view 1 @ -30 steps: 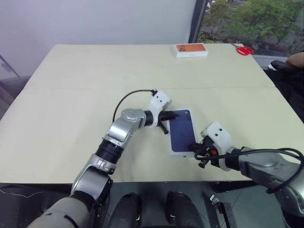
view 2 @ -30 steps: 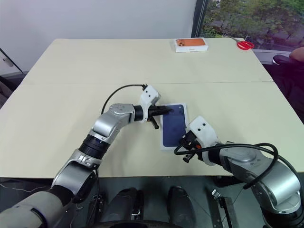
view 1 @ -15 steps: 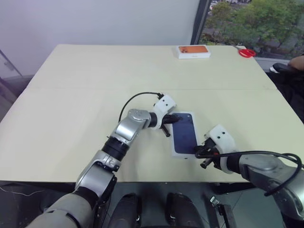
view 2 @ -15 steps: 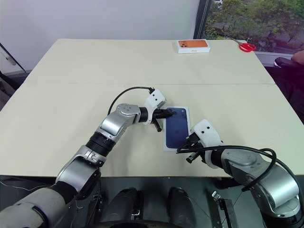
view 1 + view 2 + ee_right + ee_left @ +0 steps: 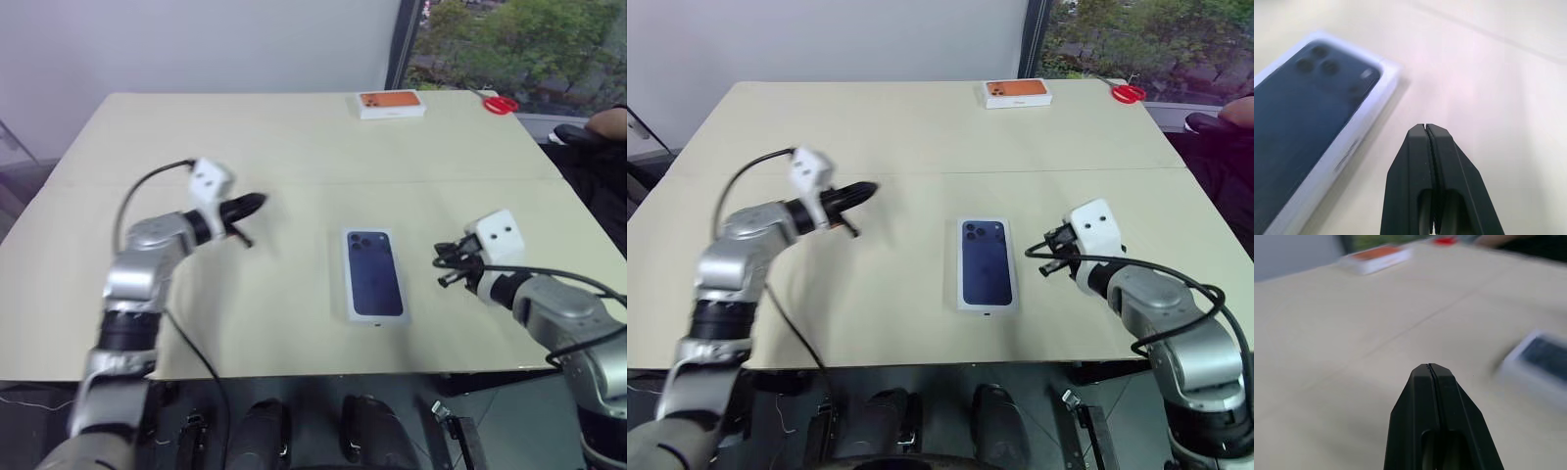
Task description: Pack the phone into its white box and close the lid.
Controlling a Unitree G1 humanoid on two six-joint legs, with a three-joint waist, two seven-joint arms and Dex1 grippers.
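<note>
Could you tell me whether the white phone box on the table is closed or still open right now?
Closed. The lid, printed with a dark-blue phone back, sits flat and square on the box; no tray floor or loose phone shows. Both tools are off to its sides.

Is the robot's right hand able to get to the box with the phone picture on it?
Probably yes. The right hand, fingers shut, hangs just beside the lid, and only bare table lies between them. The left hand is well off on the other side.
</note>
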